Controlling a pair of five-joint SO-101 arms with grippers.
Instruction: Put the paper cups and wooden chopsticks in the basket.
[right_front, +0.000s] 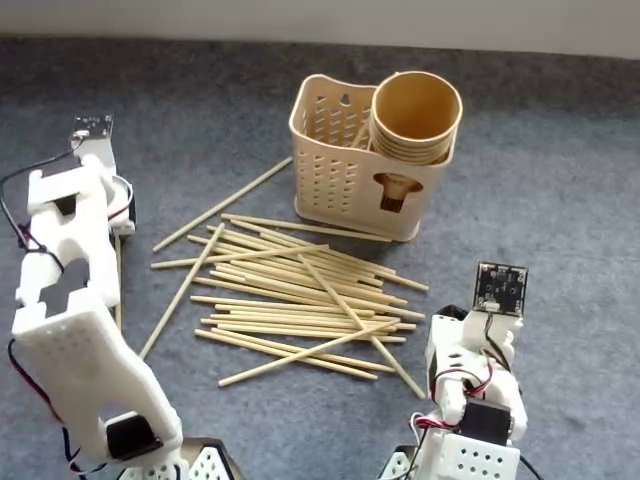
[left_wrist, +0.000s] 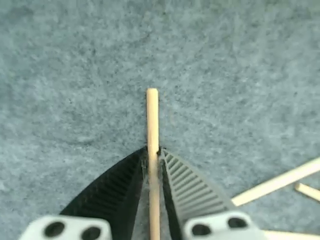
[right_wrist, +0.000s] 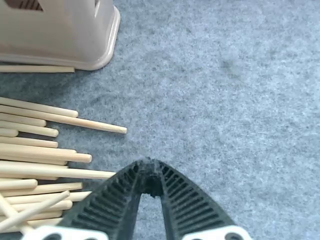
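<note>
**Chopstick (left_wrist: 152, 115) pinched in left gripper (left_wrist: 152, 152), heap lying short of basket (right_front: 335, 150)**

From overhead, the left arm (right_front: 70, 270), at 9 o'clock from the heap, covers its own gripper. A thin stick shows along the arm's inner edge. In the left wrist view, the ribbed black jaws are pressed onto a single pale, round-ended chopstick. Its rear length runs off the frame edge. The right arm (right_front: 470, 380) sits at 5 o'clock and its base is cut off by the frame. The right gripper (right_wrist: 149, 167) has its tips pressed together on nothing, above bare grey carpet (right_front: 560, 220).

The cream, perforated basket stands upright at 12 o'clock from the heap. In the right wrist view the frame crops it to a lower corner. A nested stack of tan paper cups (right_front: 415, 110) fills its right compartment, mouths up. The lower halves are hidden by the wall and the count is hard to make out. What the other compartment holds cannot be made out through the holes.

The loose wooden chopsticks (right_front: 300, 295) lie flat on the carpet in a criss-crossed spread, mostly running 9 to 3 o'clock. The nearest one is just beside the basket's foot.
</note>
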